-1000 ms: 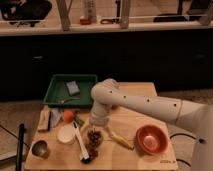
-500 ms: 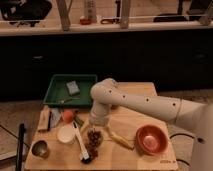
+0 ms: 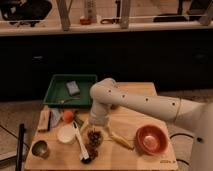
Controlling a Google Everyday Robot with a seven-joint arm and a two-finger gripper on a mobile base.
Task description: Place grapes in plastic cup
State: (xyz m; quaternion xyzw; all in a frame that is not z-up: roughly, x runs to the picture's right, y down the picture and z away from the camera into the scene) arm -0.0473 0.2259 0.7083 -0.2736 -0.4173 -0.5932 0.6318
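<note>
The grapes (image 3: 94, 138), a small dark purple-red bunch, lie on the wooden table (image 3: 130, 120) near its front middle. My gripper (image 3: 96, 125) hangs at the end of the white arm (image 3: 135, 102), just above and behind the grapes. A pale, round plastic cup (image 3: 66, 134) stands left of the grapes, open side up. A brush with a white handle (image 3: 79, 141) and a black head lies between the cup and the grapes.
A green tray (image 3: 56, 92) holding a grey sponge (image 3: 73, 88) sits at the back left. An orange (image 3: 68, 116) lies behind the cup, a metal cup (image 3: 39, 148) at the front left. A banana (image 3: 120, 141) and a red bowl (image 3: 151, 139) lie to the right.
</note>
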